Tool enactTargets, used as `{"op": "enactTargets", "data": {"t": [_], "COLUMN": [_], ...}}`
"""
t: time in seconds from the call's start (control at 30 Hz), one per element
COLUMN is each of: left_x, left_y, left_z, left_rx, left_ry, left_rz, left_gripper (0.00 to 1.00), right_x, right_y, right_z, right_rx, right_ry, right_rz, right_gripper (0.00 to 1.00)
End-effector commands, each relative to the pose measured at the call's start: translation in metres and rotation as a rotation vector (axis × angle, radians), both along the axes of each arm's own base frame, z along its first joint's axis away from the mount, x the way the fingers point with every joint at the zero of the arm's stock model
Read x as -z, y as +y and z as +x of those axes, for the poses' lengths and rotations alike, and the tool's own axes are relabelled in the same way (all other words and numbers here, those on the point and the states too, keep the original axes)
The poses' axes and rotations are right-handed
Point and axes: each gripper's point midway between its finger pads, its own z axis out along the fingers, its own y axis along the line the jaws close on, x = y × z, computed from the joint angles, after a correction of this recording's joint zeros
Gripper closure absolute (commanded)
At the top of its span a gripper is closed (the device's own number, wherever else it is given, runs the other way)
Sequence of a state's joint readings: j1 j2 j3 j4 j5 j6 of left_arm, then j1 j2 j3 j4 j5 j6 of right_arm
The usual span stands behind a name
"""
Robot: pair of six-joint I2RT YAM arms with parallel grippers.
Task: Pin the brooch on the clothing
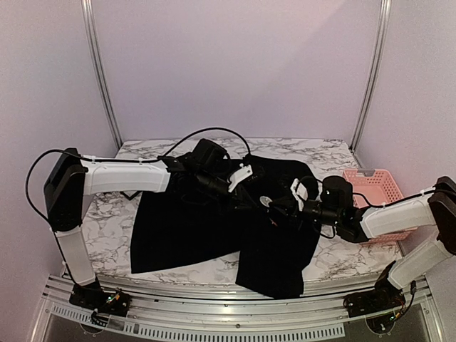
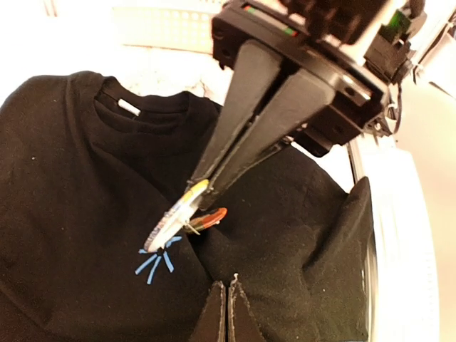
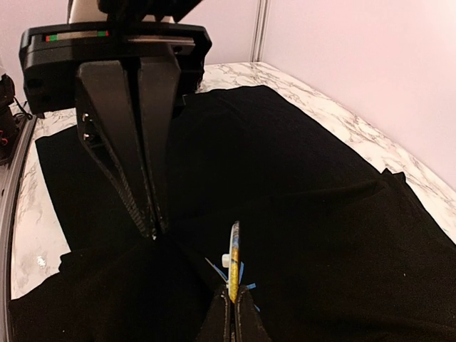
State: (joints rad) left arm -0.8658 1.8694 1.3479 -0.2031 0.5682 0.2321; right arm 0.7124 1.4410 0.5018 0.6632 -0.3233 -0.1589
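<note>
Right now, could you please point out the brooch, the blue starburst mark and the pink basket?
brooch [image 2: 174,214]: left wrist view, disc face.
blue starburst mark [image 2: 157,262]: left wrist view, its centre.
pink basket [image 1: 365,172]: top external view, far rim.

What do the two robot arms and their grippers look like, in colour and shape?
The left arm and right arm have white shells with black joints. A black cable loops above the left one. The left gripper and right gripper are black, each with two long, tapering fingers and small red and green marks on the body.
</note>
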Motion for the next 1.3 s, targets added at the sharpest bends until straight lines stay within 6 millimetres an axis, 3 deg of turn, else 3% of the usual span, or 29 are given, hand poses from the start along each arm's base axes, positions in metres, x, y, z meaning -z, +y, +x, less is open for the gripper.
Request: {"op": "enactTargets", "data": {"t": [0.0,0.1,0.23,0.4,0.47,0.63,0.8,0.83,1.07,1.27], "left_x": [0.015,0.034,0.058,0.065,0.067,0.073,0.057,0.053,0.03,0.031], "left_y": [-0.004,0.004,0.02,0.029,0.034,0.041,0.036,0.035,0.024,0.02], "left_z": [0.015,0.027,0.028,0.024,0.018,0.014,0.011,0.01,0.005,0.008], "left_rx": [-0.019,-0.048,-0.012,0.028,0.038,0.008,0.02,0.025,0.019,0.019], "left_ry": [0.032,0.038,-0.051,-0.073,-0.063,-0.014,-0.017,-0.018,0.025,0.026], "left_rz": [-0.029,-0.003,0.067,0.096,0.109,0.131,0.075,0.064,0.001,0.0], "left_gripper": [1.0,1.0,0.96,0.6,0.58,0.67,0.98,1.0,1.0,1.0], "right_x": [-0.006,0.001,0.005,0.015,0.019,0.025,0.025,0.025,0.028,0.022], "right_y": [0.001,0.002,0.003,0.008,0.011,0.014,0.022,0.024,0.032,0.037], "right_z": [0.01,0.013,0.017,0.02,0.018,0.02,0.014,0.014,0.008,0.002], "right_rx": [0.042,0.052,0.057,0.042,0.026,0.017,-0.024,-0.03,-0.051,-0.081], "right_ry": [-0.027,-0.008,0.006,0.013,0.023,0.021,0.007,0.002,-0.022,-0.053], "right_rz": [0.025,0.018,0.018,-0.012,-0.011,-0.022,-0.023,-0.023,-0.02,-0.027], "right_gripper": [1.0,1.0,1.0,1.0,1.0,1.0,1.0,1.0,1.0,1.0]}}
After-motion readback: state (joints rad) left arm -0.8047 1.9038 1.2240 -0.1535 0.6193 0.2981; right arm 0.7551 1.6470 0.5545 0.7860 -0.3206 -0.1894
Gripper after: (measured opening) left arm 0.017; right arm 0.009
